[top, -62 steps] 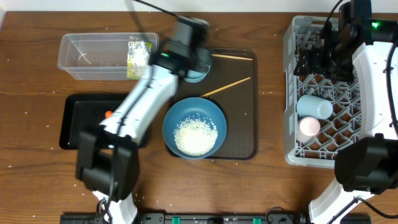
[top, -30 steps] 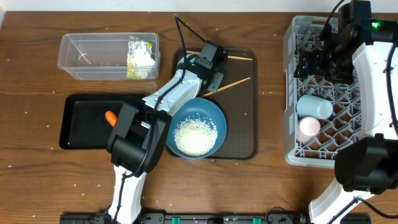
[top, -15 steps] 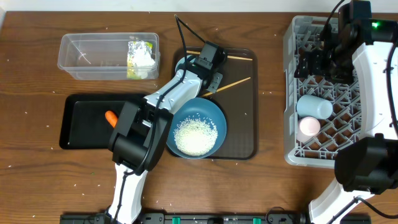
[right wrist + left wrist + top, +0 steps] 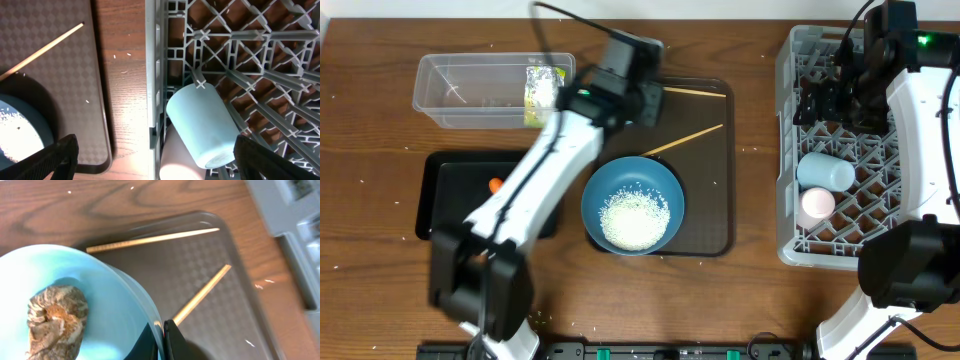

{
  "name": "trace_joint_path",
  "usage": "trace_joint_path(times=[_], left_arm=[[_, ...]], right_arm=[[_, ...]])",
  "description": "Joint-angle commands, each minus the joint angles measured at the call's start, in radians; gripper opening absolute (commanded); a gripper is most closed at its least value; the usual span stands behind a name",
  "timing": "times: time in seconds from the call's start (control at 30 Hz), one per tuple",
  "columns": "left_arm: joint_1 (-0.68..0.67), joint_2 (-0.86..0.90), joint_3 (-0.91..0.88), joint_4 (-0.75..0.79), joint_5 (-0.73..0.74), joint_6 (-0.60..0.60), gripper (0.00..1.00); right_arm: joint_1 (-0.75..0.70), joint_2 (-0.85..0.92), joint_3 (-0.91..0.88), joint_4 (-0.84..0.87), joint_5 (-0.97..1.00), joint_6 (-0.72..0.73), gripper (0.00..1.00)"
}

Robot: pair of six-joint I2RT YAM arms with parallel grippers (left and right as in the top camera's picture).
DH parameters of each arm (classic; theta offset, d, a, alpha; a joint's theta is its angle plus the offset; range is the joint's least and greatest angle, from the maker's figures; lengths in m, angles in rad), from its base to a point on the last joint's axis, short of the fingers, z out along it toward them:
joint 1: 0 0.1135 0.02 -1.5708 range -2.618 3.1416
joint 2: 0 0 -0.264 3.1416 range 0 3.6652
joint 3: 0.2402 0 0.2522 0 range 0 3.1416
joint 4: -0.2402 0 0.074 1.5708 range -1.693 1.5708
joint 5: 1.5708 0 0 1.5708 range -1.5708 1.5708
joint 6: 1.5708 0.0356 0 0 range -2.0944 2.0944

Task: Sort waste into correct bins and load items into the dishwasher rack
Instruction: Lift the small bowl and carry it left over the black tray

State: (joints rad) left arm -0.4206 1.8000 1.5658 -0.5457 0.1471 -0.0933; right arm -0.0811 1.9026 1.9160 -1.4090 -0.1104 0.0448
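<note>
While left tool (image 4: pixel 162 340) clamps small light blue bowl (image 4: pixel 110 292) rim, brown food lump (image 4: pixel 55 315) sits inside; right tool (image 4: pixel 162 162) spread wide.

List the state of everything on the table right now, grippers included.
Left gripper: shut on rim of small bowl.
Small bowl: holds brown lump.
Large bowl: upright, holds rice.
Chopsticks: flat on brown tray.
Blue cup: on its side in rack.
Clear tub: holds wrapper.
Carrot: in black tray.
Right gripper: open.

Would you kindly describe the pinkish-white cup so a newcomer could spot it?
Find the grey dishwasher rack on the far right. Two cups lie by its left wall; the pinkish-white cup is the pale pink one, not the light blue cup.
</note>
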Motion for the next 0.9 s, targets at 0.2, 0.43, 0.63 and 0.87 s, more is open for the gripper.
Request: trace_joint_path(times=[0.2,0.43,0.63,0.87], left_arm=[[0.176,-0.076,0.005,-0.259,0.231,-0.085,0.06],[0.306,-0.078,-0.022,-0.396,0.416,-0.076,0.06],[0.389,-0.097,-0.094,-0.416,0.521,-0.045,0.06],[0.503,-0.179,-0.260,-0.359,0.642,-0.038,0.06]], right_arm=[[-0.003,-0.016,0.016,0.000,0.009,-0.001,0.92],[-0.003,-0.016,0.015,0.002,0.009,-0.001,0.92],[-0.003,-0.016,0.015,0.002,0.009,-0.002,0.92],[-0.003,-0.016,0.015,0.003,0.009,-0.001,0.92]])
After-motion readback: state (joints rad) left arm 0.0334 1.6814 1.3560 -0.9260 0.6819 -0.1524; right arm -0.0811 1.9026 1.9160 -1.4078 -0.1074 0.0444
